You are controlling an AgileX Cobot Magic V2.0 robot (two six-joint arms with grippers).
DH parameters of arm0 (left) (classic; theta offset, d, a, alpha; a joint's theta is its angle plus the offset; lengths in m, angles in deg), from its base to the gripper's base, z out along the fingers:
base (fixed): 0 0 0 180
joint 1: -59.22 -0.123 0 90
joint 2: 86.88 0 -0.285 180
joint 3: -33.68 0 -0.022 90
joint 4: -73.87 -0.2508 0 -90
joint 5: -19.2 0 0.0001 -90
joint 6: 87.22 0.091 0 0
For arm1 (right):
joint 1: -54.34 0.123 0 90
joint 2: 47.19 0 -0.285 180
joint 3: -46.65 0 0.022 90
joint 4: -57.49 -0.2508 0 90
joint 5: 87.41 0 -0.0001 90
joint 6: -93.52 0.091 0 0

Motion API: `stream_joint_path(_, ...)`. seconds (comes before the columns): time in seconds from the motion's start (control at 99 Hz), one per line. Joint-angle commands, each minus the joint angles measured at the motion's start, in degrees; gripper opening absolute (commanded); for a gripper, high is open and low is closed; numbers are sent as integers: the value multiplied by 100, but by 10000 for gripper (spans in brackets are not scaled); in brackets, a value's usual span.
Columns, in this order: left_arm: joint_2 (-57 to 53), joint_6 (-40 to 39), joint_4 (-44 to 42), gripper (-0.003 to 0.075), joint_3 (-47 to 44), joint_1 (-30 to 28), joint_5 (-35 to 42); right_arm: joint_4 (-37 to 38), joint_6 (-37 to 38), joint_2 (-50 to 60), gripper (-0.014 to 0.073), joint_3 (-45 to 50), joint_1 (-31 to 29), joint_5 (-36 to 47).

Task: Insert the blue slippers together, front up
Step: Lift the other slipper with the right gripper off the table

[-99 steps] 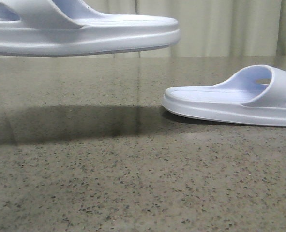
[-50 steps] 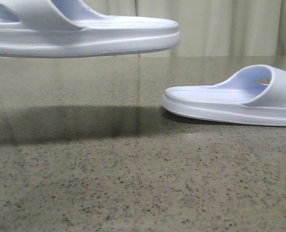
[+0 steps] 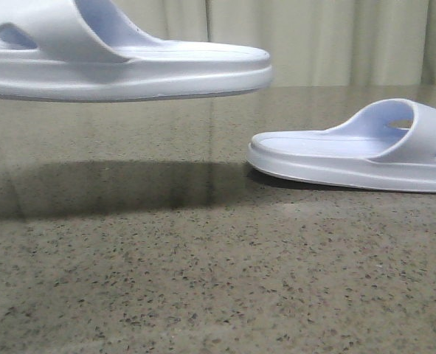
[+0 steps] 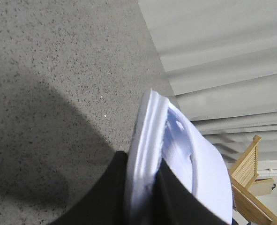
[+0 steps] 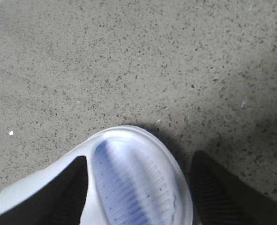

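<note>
Slippers sat split: one slipper hung above the speckled table, clamped by the left gripper, while the other slipper lay flat between the right gripper's seemingly parted fingers.

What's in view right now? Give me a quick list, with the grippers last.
Lifted slipper: 1, pale blue, in the air over the table's left side.
Resting slipper: 1, pale blue, flat on the table at right.
Table: 1, speckled grey-brown stone.
Curtain: pale, behind the table.
Wooden chair: 1, by the curtain, partly seen.
Left gripper: black, clamped on the lifted slipper's sole edge.
Right gripper: black, fingers apart either side of the resting slipper's end.
</note>
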State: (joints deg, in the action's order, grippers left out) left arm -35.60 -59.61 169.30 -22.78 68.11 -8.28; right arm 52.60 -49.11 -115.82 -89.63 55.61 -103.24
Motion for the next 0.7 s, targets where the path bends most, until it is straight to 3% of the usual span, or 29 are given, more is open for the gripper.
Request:
stream_joint_path(0.0, -1, 2, 212, 16, 206, 11, -130, 3, -25, -20, 402, -189, -30, 444)
stream_joint_path(0.687, -1, 2, 208, 16, 206, 11, -120, -292, 51, -188, 402, 501, -30, 1065)
